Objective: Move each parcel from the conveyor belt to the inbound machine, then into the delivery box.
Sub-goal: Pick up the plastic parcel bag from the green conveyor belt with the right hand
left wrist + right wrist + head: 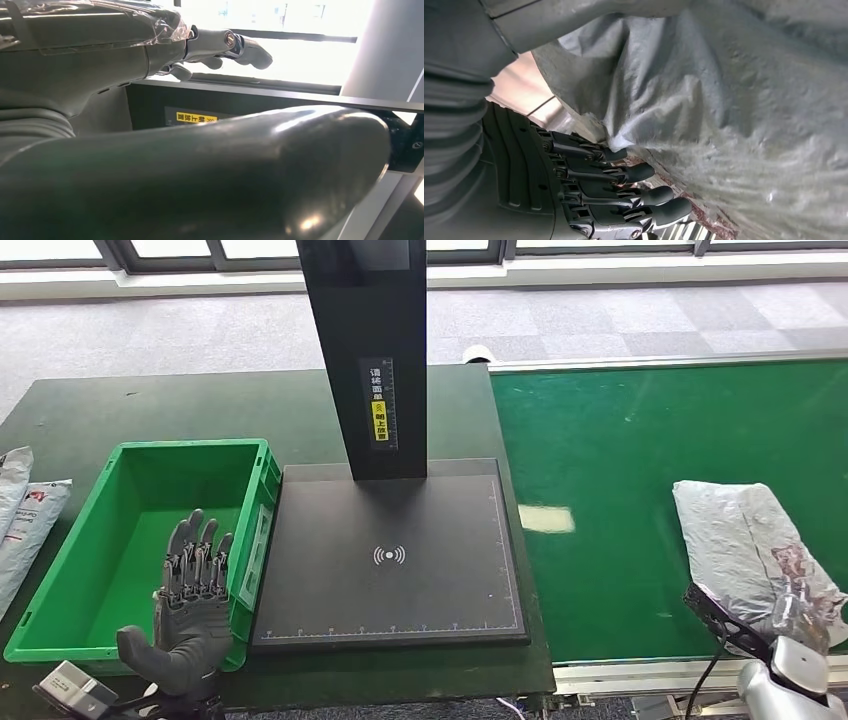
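A crumpled grey parcel [745,540] lies on the green conveyor belt [620,440] at the right, its near end over my right hand [735,630]. In the right wrist view the parcel [734,100] sits between the thumb and the dark fingers [624,192] of that hand [589,190], which is open. My left hand [195,590] hovers with fingers spread over the near right corner of the green delivery box [265,470], holding nothing. The left wrist view shows that hand [200,170] with fingers [235,45] stretched out. The black inbound machine [390,555] stands between box and belt.
The machine's black post [365,350] rises from the back of its flat plate. White parcels [25,510] lie on the dark table left of the box. The belt's metal edge [640,672] runs along the front right.
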Tool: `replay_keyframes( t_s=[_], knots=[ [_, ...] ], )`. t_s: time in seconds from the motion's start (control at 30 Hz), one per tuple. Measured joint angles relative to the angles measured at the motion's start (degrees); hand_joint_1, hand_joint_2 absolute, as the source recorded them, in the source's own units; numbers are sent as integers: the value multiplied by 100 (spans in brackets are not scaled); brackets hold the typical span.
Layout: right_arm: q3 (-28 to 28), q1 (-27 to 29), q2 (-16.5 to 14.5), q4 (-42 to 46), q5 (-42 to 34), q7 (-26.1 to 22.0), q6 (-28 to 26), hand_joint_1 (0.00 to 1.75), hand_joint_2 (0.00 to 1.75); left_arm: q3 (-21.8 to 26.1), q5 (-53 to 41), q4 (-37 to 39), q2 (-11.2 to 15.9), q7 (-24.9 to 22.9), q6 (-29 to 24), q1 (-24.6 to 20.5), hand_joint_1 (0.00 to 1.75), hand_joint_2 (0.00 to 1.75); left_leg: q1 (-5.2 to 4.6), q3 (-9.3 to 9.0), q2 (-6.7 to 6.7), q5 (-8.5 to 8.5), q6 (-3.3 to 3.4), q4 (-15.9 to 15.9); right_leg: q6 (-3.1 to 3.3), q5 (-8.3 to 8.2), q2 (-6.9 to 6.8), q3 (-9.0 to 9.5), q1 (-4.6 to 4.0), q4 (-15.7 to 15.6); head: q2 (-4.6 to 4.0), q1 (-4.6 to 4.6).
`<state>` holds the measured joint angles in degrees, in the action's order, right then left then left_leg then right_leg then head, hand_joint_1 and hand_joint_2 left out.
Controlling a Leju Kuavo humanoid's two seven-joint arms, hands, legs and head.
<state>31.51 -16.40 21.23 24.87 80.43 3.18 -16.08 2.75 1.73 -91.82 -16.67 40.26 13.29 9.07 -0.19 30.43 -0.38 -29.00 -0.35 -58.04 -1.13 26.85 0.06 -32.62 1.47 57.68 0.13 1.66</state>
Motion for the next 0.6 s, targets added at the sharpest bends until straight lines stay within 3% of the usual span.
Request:
replay_keyframes(
  t_s=[0.03, 0.17, 0.43, 0.6],
  knots=[
    [37, 18, 7, -17, -9, 27, 96, 0, 175, 0, 2, 9, 1, 0, 1, -3, 0, 0, 0, -1, 0, -1, 1, 0, 0, 0, 0, 0, 0, -1, 0, 0],
    [155, 88, 11, -63, 72, 84, 678, 175, 175, 0, 4, 75, 1, -1, 7, -43, 0, 0, 6, -12, 1, -3, 3, -1, -2, 3, 1, 10, -8, -9, 0, -1],
    [225, 305, -50, -131, 263, -349, 1194, 175, 175, 0, 10, 293, 20, -7, 17, -200, 0, 0, 39, -54, -5, -11, 17, -3, -10, 2, -12, 86, -40, -58, 0, 0],
    [294, 425, -92, -128, 247, -626, 785, 175, 175, 0, 15, 406, 38, -7, 17, -266, 0, 0, 46, -64, -4, -17, 24, -5, -16, -4, -9, 113, -48, -71, 0, 2]
  ],
)
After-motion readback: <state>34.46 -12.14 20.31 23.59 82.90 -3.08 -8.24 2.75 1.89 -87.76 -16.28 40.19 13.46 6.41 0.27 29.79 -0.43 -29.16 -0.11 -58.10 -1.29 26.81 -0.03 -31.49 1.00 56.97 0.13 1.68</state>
